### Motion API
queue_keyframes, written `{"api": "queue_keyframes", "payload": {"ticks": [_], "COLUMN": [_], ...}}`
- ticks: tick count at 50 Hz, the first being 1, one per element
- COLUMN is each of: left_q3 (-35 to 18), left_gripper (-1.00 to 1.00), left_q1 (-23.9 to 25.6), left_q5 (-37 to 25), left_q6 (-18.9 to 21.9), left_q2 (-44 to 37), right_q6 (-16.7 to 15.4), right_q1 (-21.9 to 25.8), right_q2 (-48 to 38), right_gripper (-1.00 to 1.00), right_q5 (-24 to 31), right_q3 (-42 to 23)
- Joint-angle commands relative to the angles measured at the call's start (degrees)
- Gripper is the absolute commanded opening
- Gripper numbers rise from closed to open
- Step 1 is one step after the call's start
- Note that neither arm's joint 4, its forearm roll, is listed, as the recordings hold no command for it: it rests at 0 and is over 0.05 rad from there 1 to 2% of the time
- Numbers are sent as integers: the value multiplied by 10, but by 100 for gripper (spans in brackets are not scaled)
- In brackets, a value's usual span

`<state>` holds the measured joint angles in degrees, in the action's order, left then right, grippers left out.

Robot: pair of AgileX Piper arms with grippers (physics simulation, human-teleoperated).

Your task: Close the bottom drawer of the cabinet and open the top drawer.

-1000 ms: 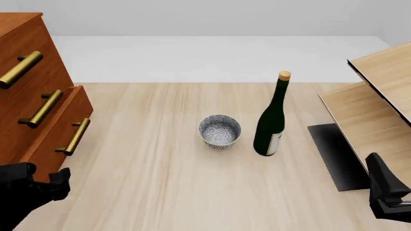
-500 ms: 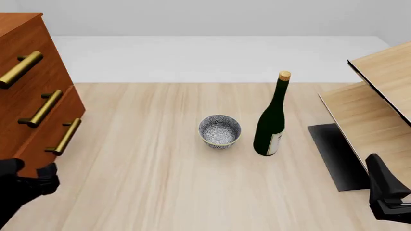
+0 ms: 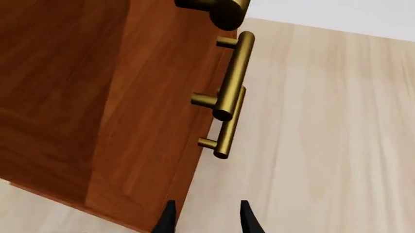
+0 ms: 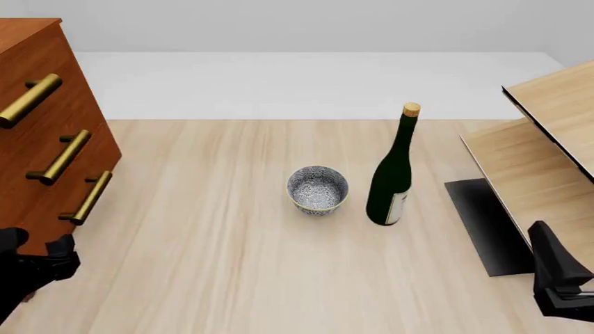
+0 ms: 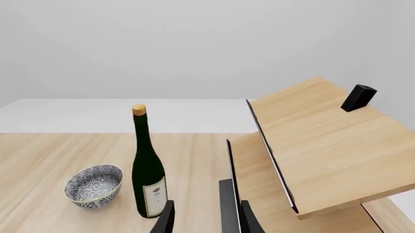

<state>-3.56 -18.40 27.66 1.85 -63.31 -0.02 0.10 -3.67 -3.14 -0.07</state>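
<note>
The reddish-brown cabinet stands at the table's left edge. Its bottom drawer sits flush with the drawers above, brass handle showing. The top drawer is shut, its handle sticking out. My left gripper is open and empty, low beside the bottom drawer's front. In the left wrist view the cabinet fills one side, with the bottom handle ahead of my open left gripper. My right gripper is open and empty at the near right, also in its wrist view.
A patterned bowl and a dark green wine bottle stand mid-table; both show in the right wrist view, bowl and bottle. Pale slanted wooden furniture with a black base occupies the right side.
The bottom drawer has slid in from sticking out to flush with the cabinet front. My left gripper has moved left with it. The right arm has not moved.
</note>
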Motion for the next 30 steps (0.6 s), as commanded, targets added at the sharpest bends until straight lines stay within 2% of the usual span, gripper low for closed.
{"api": "queue_keyframes", "payload": {"ticks": [1, 16, 27, 30], "left_q3": [-3, -11, -17, -22], "left_gripper": [100, 100, 100, 100], "left_q1": [12, 103, 161, 178], "left_q5": [-4, -81, -114, -150], "left_q6": [-4, -40, -59, -47], "left_q2": [0, 62, 85, 143], "right_q6": [0, 0, 1, 1], "right_q1": [-1, -2, -3, -3], "right_q2": [-6, 12, 21, 19], "right_gripper": [100, 100, 100, 100], "right_q5": [-7, 11, 20, 18], "right_q3": [0, 0, 0, 0]}}
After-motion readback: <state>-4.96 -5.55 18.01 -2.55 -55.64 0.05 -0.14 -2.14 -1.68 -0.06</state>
